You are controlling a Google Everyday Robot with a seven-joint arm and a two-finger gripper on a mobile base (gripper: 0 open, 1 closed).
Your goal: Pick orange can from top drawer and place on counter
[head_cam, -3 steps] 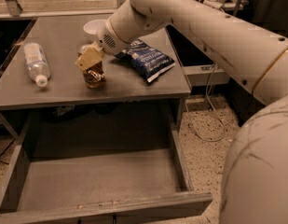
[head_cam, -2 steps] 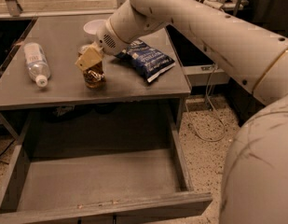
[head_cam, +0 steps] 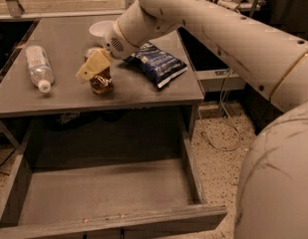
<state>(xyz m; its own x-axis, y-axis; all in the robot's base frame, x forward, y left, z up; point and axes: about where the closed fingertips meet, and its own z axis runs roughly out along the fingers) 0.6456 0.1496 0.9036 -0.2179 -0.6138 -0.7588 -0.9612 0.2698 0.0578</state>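
The orange can stands upright on the counter, near its front middle. My gripper is right at the can's upper part, reaching in from the right on the big white arm, and it covers the can's top. The top drawer is pulled out below the counter, and its tray holds nothing that I can see.
A clear plastic water bottle lies on the counter's left side. A blue snack bag lies at the right, and a white bowl stands behind the can. Speckled floor with cables is on the right. My own white body fills the lower right.
The gripper has opened fully at the can. The can stands on the same spot of the counter.
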